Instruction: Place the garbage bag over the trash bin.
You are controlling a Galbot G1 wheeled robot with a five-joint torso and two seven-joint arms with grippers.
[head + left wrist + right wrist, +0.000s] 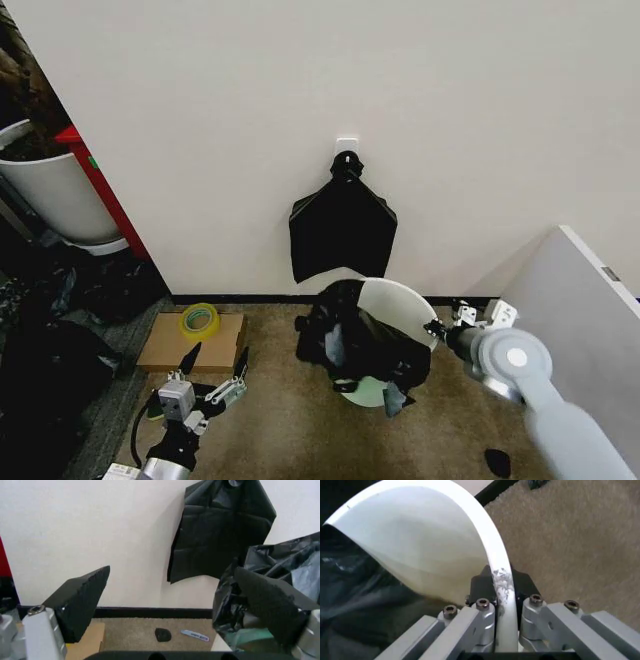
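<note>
While the trash bin (400, 305) sits tilted on the beige carpet (280, 420) near the wall's black baseboard (240, 298), the right gripper (440, 328) has its jaws closed tight on the bin's rolled white rim. In the right wrist view that rim (499, 592) runs straight down between the two metal fingers, with the gripper (501, 628) pinching it from both sides. The garbage bag (355, 345), black, glossy and crumpled, is draped over the side of the bin away from the right gripper and spills across part of its mouth, leaving the white inner wall nearest that gripper bare. Some of the bag also hangs down outside the bin.

On the far side of the bin from the right gripper, the left gripper (213, 367) hovers high over the carpet, well apart from the bin, its jaws spread wide and holding nothing. In the left wrist view its two ridged black pads (82, 600) stand far apart, with the gripper (175, 603) facing the wall and the garbage bag (280, 566) showing past one pad.

Behind the bin, a flat black bag bundle (342, 228) hangs on the wall from a hook. Beyond the left gripper, away from the bin, a flat piece of cardboard (195, 343) lies on the carpet with a roll of yellow tape (199, 320) resting on it.
</note>
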